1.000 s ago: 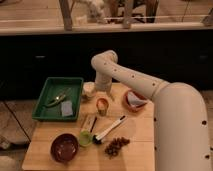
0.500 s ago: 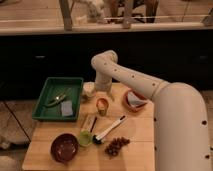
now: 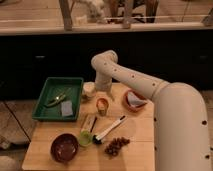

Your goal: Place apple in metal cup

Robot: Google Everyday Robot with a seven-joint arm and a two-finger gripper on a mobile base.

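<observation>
Holding steady, nothing has moved this past second. Your gripper (image 3: 104,93) hangs just above the apple (image 3: 102,103), which sits at the cup's (image 3: 102,111) mouth. You cannot tell the jaws' state, but placement looks nearly done.

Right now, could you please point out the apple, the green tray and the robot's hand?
apple (image 3: 102,104): camera view, its orange top.
green tray (image 3: 72,89): camera view, bare floor near far corner.
hand (image 3: 103,94): camera view, its lower end, just above the apple.
</observation>
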